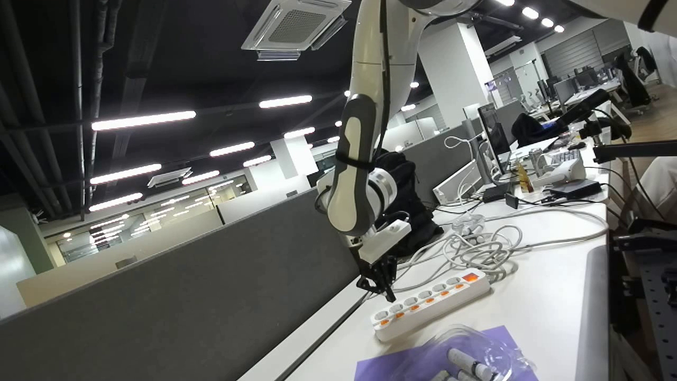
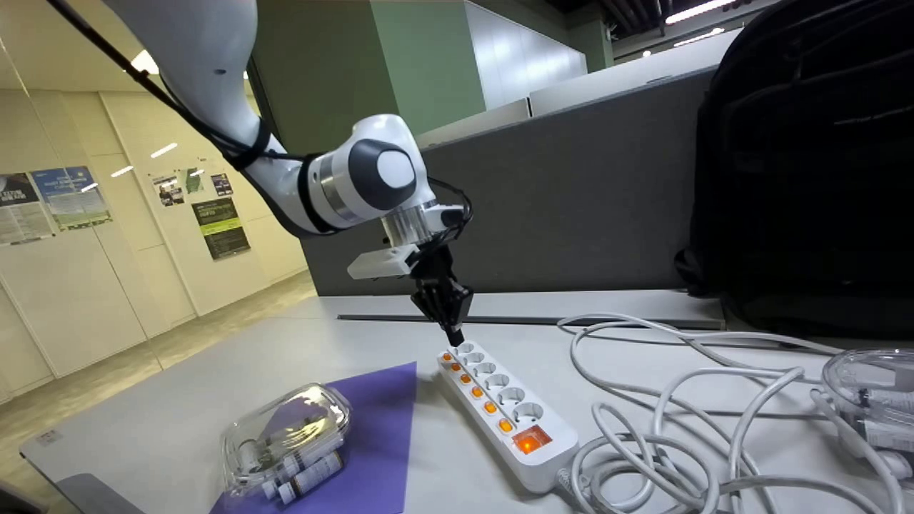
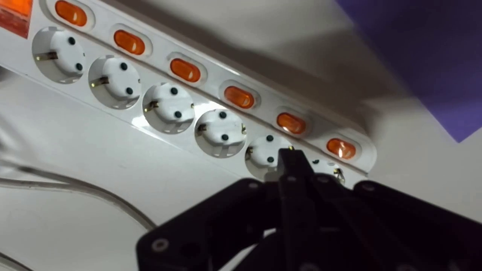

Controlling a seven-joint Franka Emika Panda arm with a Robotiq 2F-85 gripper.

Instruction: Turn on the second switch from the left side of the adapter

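We see the white power strip [image 1: 431, 307] lying flat on the bench [image 1: 555, 286], between the purple sheet [image 2: 382, 442] and the tangled white cord [image 1: 478, 253]. In the wrist view its long axis runs diagonally, from upper left to lower right. The end with the large, lit orange switch [image 3: 15, 15] points to the upper left; in both exterior views this end is next to the cord. Along the edge toward the sheet we count six small orange switches [image 3: 239, 97], and beside them a row of six round sockets [image 3: 220, 133]. The fingers [image 3: 295, 162] are closed together above the opposite end, and they hide parts of the last two sockets in the wrist view. Whether they touch the strip, we cannot tell. On the sheet we find a clear plastic container [image 2: 289, 432] and small vials [image 2: 310, 477]. Behind the cord a black backpack [image 2: 800, 178] stands by the grey partition [image 2: 564, 214].
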